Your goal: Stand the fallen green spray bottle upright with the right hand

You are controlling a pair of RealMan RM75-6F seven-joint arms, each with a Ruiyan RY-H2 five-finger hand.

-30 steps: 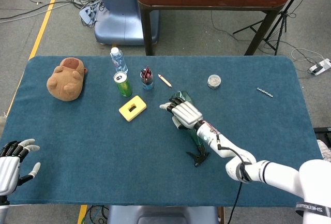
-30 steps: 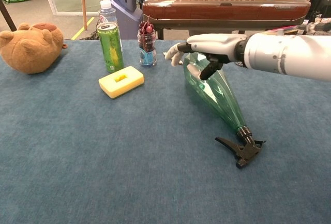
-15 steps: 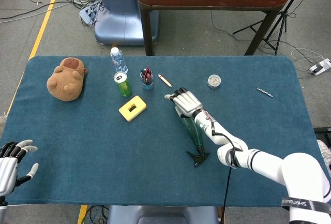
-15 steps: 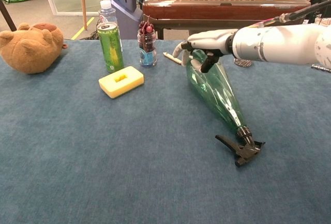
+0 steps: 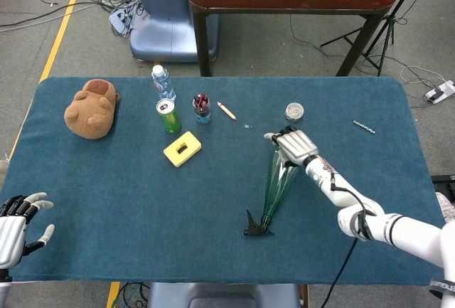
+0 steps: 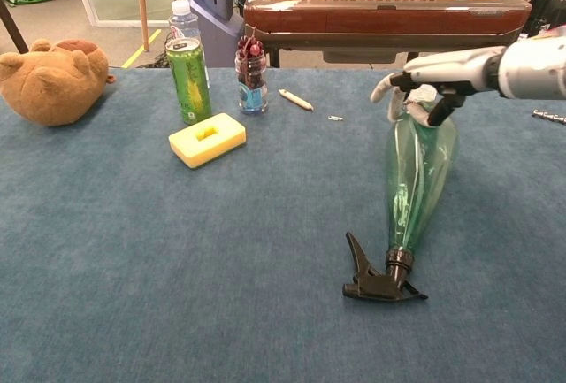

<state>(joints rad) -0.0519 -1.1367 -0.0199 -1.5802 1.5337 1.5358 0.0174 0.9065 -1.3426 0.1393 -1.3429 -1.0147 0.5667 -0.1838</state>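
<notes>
Chest view: right hand (image 6: 423, 82) grips the spray bottle's (image 6: 416, 175) base, nozzle on the counter (image 6: 177, 259); next, flip it upright.

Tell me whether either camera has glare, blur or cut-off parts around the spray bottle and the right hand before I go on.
Head view: even light, sharp, no glare; the green spray bottle and right hand are whole in frame. Chest view: the bottle is see-through with faint highlights, its black trigger head crisp, soft shadow under it; the right hand is sharp, but the forearm runs off the right edge.
</notes>
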